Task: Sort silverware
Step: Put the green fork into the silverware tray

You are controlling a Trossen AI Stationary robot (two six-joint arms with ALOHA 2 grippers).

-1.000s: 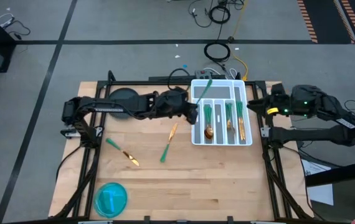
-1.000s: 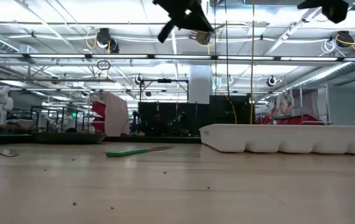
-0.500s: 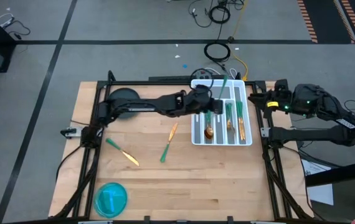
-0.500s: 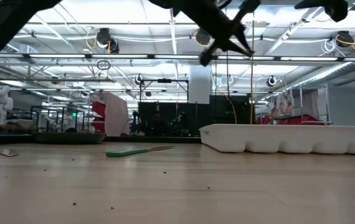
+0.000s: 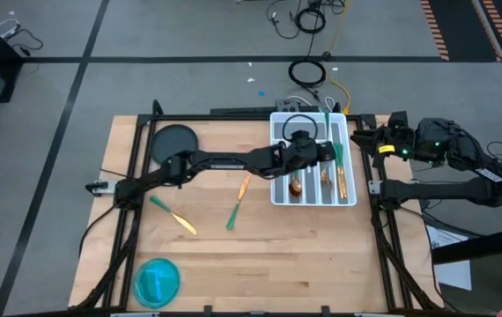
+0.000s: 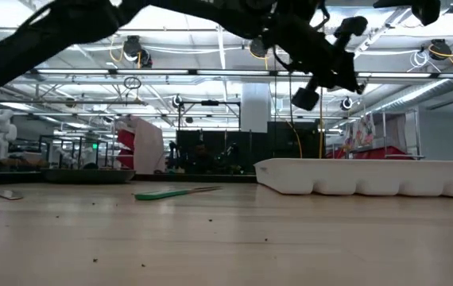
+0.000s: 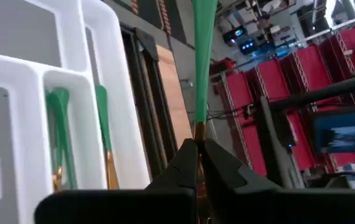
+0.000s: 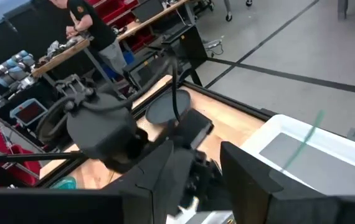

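Stretching farther than a moment ago, the left gripper [image 5: 326, 151] is now hovering over the white tray [image 5: 278, 195] — pinching a green-handled utensil [image 7: 203, 59] upright above its compartments. Beyond the tray's far side, the right gripper [image 8: 203, 167] is waiting, fingers apart — holding nothing.

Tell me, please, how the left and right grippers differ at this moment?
The left gripper is stretched out over the white tray, while the right gripper waits beside the table's right edge. The left gripper is shut on a green-handled piece of silverware; the right gripper holds nothing, its fingers apart. Both are dark two-finger grippers above the table.
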